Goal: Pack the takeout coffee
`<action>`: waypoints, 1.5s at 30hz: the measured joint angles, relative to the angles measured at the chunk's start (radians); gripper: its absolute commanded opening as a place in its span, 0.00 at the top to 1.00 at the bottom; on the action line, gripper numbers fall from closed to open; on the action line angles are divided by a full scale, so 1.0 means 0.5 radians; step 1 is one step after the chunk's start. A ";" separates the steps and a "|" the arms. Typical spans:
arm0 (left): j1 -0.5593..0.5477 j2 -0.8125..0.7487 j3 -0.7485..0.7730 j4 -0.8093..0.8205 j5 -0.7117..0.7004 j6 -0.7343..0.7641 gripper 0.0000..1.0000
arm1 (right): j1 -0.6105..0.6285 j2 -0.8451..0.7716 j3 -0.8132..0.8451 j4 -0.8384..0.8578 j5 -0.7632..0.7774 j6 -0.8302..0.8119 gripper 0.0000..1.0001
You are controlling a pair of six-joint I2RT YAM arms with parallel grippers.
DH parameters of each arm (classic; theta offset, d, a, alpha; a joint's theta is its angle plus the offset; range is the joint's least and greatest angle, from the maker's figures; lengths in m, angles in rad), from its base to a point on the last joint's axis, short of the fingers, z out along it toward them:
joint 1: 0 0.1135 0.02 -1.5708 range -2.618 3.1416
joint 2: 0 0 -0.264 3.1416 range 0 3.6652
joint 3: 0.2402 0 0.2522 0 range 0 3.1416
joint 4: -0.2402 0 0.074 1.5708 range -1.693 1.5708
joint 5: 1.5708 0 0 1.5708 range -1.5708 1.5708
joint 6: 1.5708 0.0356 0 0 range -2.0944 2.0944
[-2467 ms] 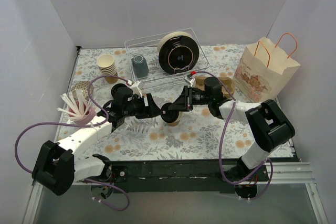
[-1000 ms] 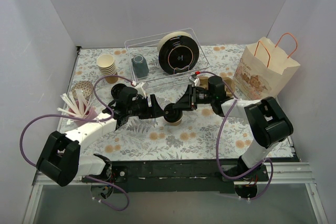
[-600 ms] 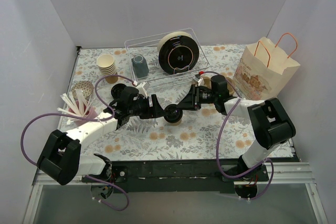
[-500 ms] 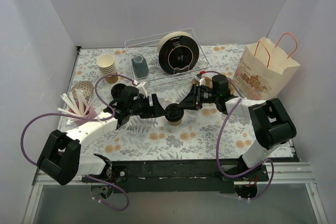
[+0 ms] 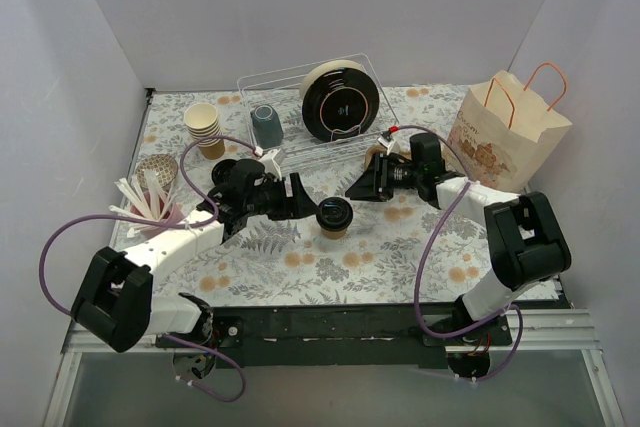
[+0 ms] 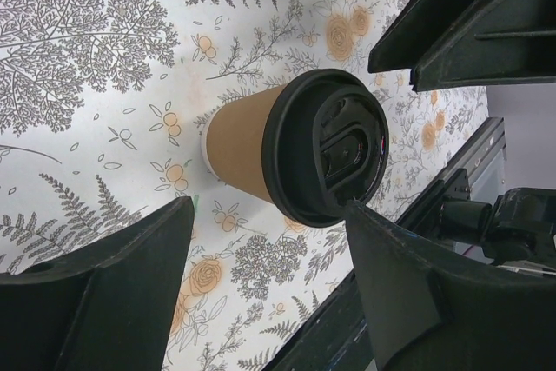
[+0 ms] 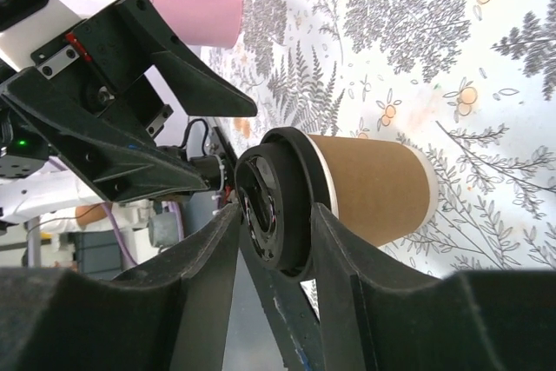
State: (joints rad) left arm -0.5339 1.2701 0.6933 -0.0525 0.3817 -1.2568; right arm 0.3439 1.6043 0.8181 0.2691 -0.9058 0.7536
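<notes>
our right fingers (image 5: 358,187) have drawn back from the coffee cup (image 5: 334,215), which stands lidded at centre frame on the worktop (image 5: 400,247); the left pair gapes wide, the right only partly, left fingers (image 5: 306,197) just beside it. bagging comes next.

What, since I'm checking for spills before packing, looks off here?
Just the lid: the coffee cup stands upright on the floral cloth, its black lid seated askew, no liquid around it. A faint orange smudge beside it may be an old stain.

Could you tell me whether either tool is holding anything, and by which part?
Nothing is held: the coffee cup stands free on the table, the left tool open beside it, the right tool open and apart.
</notes>
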 measured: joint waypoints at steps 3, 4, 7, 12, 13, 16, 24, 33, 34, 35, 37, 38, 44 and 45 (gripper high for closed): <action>-0.001 0.017 0.021 0.001 0.001 0.006 0.30 | -0.005 -0.033 0.037 -0.120 0.050 -0.085 0.47; -0.001 0.026 0.029 0.000 0.000 0.007 0.30 | -0.006 -0.046 0.046 -0.159 0.067 -0.114 0.46; -0.001 0.064 0.059 0.000 0.002 0.008 0.30 | -0.007 -0.092 0.075 -0.294 0.136 -0.201 0.43; -0.011 0.146 0.115 0.002 0.002 0.024 0.29 | -0.007 -0.156 0.104 -0.444 0.227 -0.307 0.41; -0.018 0.167 0.125 0.003 0.002 0.025 0.30 | -0.007 -0.163 0.104 -0.459 0.240 -0.319 0.41; -0.029 0.213 0.140 0.003 0.002 0.034 0.30 | 0.002 -0.166 0.104 -0.495 0.260 -0.347 0.41; -0.046 0.327 0.161 0.018 0.001 0.044 0.34 | 0.054 -0.159 0.102 -0.490 0.249 -0.362 0.40; -0.053 0.338 0.161 0.033 0.000 0.052 0.36 | 0.078 -0.120 0.021 -0.404 0.224 -0.361 0.47; -0.054 0.343 0.161 0.039 0.000 0.053 0.36 | 0.079 -0.115 0.002 -0.384 0.220 -0.361 0.47; -0.056 0.350 0.161 0.047 0.002 0.052 0.36 | 0.082 -0.113 -0.017 -0.376 0.220 -0.361 0.48; -0.059 0.359 0.161 0.062 0.002 0.052 0.37 | 0.086 -0.111 -0.053 -0.358 0.207 -0.357 0.49; -0.063 0.359 0.160 0.063 0.002 0.052 0.37 | 0.086 -0.111 -0.071 -0.333 0.192 -0.352 0.50; -0.067 0.359 0.140 0.095 0.005 0.045 0.40 | 0.085 -0.111 -0.176 -0.139 0.095 -0.308 0.51; -0.069 0.359 0.133 0.108 0.006 0.042 0.40 | 0.085 -0.111 -0.189 -0.115 0.079 -0.304 0.54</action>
State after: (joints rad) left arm -0.5686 1.4494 0.7597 0.0017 0.3847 -1.2358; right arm 0.3866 1.5490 0.7235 0.2115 -0.8661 0.6018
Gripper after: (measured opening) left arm 0.609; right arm 0.497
